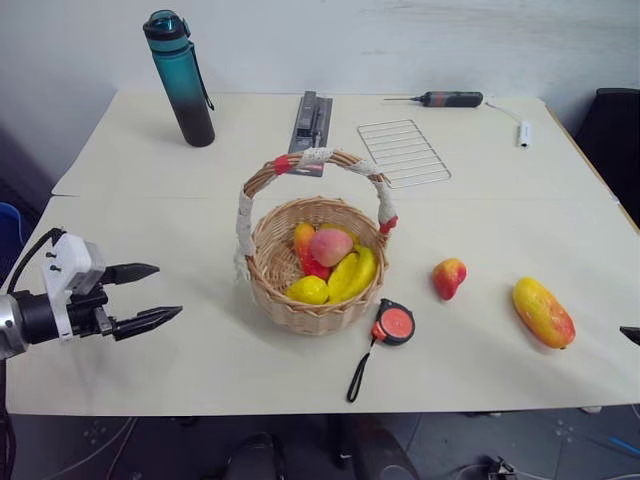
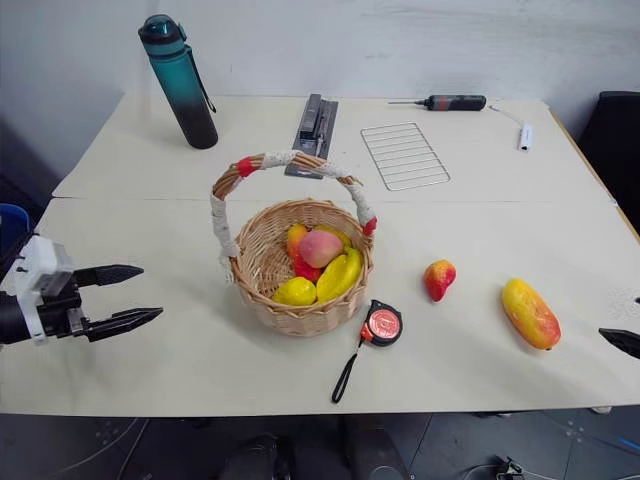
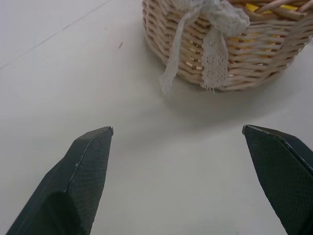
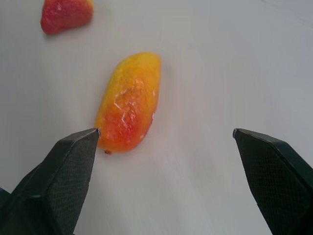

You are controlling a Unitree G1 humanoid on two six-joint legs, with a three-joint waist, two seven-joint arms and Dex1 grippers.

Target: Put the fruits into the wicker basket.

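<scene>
Two pincers are recorded at the near edge of the counter (image 1: 200, 370). The left pincer (image 1: 155, 293) is held over the near left part of the counter, its fingers spread apart and nothing between them; it points toward the wicker basket (image 1: 275, 290). The right pincer (image 4: 166, 132) is likewise spread wide and empty, with the mango (image 4: 129, 103) lying on the counter just ahead of its fingers, untouched.

One tape measure (image 1: 394, 325), round and red-orange with a black strap, is noted just beside the basket's near right side.

Two fruits are counted outside the basket: the mango, elongated, glossy yellow-orange with a red blush, lying near the right edge of the counter, and a small red-yellow peach-like fruit (image 1: 449, 277), lying between the mango and the basket, apart from both.

One wicker basket is recorded mid-counter: round, tan, woven, with a tall arched handle (image 1: 312, 158) wrapped in white lace and red tape bands. At least four fruits are seen inside it: a yellow round one (image 1: 308, 290), a yellow elongated one (image 1: 352, 275), a pink one (image 1: 331, 246) and an orange-red one (image 1: 304, 243); any beneath cannot be told.

Farther back, one wire rack (image 1: 404, 152), one flat grey metal tool (image 1: 312, 122), one teal bottle (image 1: 183, 80) standing upright and one dark screwdriver-like tool (image 1: 450, 98) are recorded.
</scene>
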